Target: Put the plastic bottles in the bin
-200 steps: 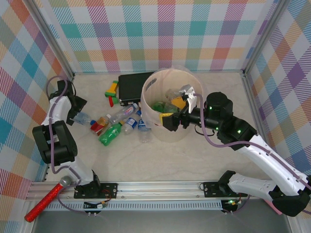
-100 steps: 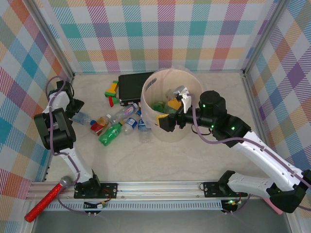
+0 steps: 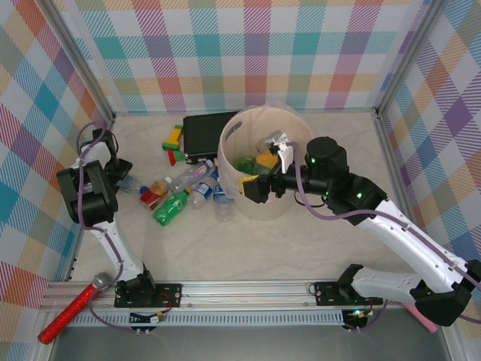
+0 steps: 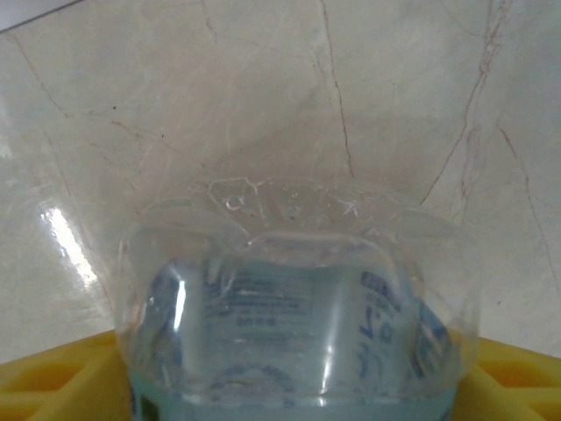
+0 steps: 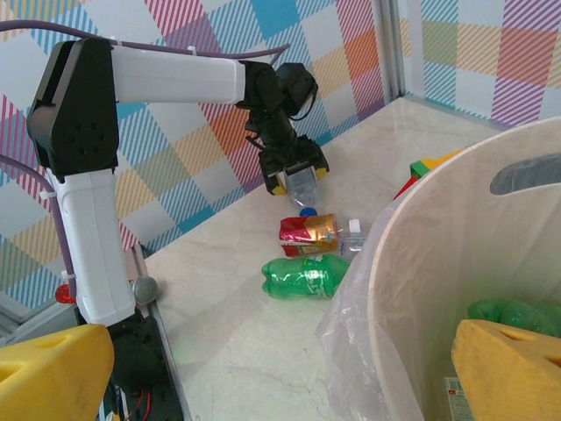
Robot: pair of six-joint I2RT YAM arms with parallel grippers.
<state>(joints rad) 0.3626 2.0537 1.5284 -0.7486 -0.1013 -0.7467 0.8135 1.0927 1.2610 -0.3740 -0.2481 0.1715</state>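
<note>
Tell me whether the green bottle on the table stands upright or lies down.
Lying down: the green bottle rests lengthwise on the table, left of the bin.

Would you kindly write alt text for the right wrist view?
The left gripper across the marble table has a clear bottle between its fingers. An orange-red labelled bottle and a green bottle lie nearer, beside the pale bin.
</note>
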